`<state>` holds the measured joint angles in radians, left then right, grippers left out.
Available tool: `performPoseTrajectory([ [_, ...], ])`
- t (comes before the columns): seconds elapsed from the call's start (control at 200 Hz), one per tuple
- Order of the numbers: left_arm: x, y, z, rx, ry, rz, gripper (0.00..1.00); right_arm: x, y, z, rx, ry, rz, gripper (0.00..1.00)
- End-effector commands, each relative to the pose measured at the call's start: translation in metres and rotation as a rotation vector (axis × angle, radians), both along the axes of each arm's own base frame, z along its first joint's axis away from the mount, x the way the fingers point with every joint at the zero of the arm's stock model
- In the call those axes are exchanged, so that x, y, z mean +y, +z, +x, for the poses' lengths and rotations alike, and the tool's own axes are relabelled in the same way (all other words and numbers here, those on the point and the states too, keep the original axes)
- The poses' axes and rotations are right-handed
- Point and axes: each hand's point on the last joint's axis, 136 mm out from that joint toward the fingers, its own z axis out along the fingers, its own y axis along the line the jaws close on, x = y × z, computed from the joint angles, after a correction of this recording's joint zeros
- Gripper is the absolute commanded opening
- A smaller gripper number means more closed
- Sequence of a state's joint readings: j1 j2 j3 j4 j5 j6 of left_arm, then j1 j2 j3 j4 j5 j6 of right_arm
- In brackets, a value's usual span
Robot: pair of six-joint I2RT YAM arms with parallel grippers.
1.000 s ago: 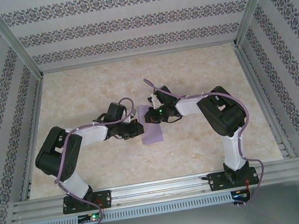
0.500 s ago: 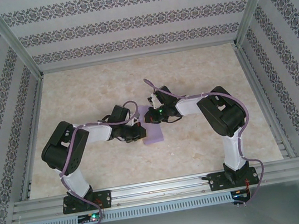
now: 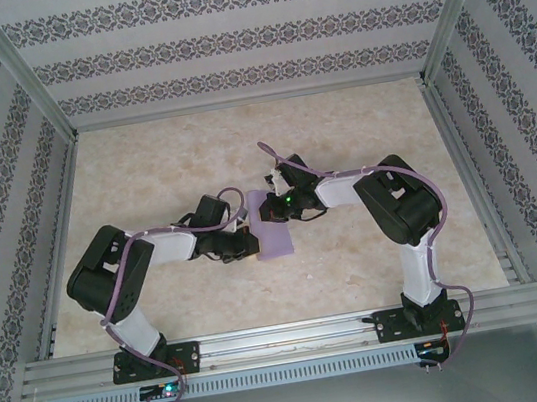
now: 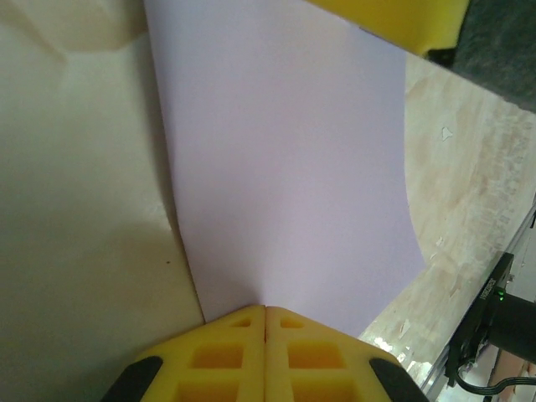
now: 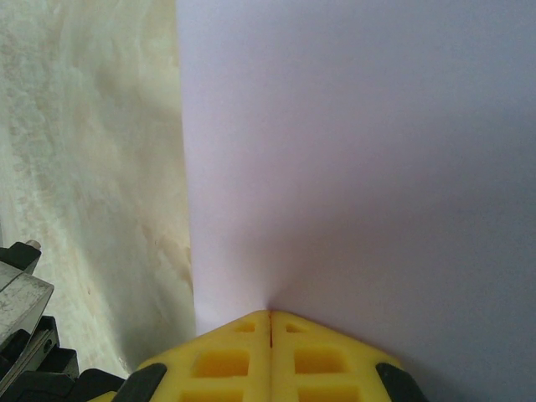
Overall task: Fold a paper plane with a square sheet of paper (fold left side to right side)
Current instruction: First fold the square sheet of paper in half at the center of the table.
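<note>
The square sheet of paper (image 3: 277,242) lies on the table as a narrow lilac rectangle between the two arms. A pointed paper plane is out of view. My left gripper (image 3: 248,244) is shut, its yellow tips resting on the sheet's left edge (image 4: 265,308), with the paper (image 4: 285,167) spreading beyond them. My right gripper (image 3: 275,207) is also shut and presses its tips (image 5: 270,313) onto the far part of the sheet (image 5: 352,151). One yellow finger (image 4: 394,17) of the right gripper shows at the top of the left wrist view.
The cream marbled tabletop (image 3: 360,137) is fenced by aluminium rails, with one rail (image 3: 289,337) along the near edge by the arm bases. Patterned walls stand at the left, right and back.
The left arm's elbow swung right, then back left, and its gripper slid slightly nearer along the paper's left edge. The right arm and the paper stayed put.
</note>
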<state>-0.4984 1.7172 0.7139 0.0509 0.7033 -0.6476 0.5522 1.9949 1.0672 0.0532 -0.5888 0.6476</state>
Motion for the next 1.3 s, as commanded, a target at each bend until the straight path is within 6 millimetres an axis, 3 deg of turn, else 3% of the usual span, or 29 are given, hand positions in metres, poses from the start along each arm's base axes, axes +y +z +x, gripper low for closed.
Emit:
performPoseTrajectory([
  [0.0, 0.007, -0.015, -0.033, 0.09, -0.038, 0.05, 0.06, -0.026, -0.042, -0.021, 0.101, -0.014, -0.147, 0.0],
  [0.34, 0.016, -0.02, -0.055, 0.136, -0.024, 0.071, 0.06, -0.028, -0.041, -0.021, 0.101, -0.017, -0.149, 0.0],
  [0.595, 0.016, -0.013, -0.053, 0.123, -0.013, 0.074, 0.06, -0.027, -0.04, -0.022, 0.1, -0.012, -0.149, 0.0],
  [0.994, 0.005, 0.047, -0.016, -0.024, -0.02, 0.032, 0.06, -0.026, -0.036, -0.021, 0.088, -0.008, -0.143, 0.0],
  [1.099, 0.003, 0.047, -0.003, -0.042, -0.023, 0.038, 0.07, -0.025, -0.035, -0.022, 0.086, -0.007, -0.144, 0.0],
  [1.294, -0.004, 0.027, 0.016, -0.032, -0.024, 0.061, 0.06, -0.025, -0.034, -0.022, 0.084, -0.007, -0.142, 0.0],
])
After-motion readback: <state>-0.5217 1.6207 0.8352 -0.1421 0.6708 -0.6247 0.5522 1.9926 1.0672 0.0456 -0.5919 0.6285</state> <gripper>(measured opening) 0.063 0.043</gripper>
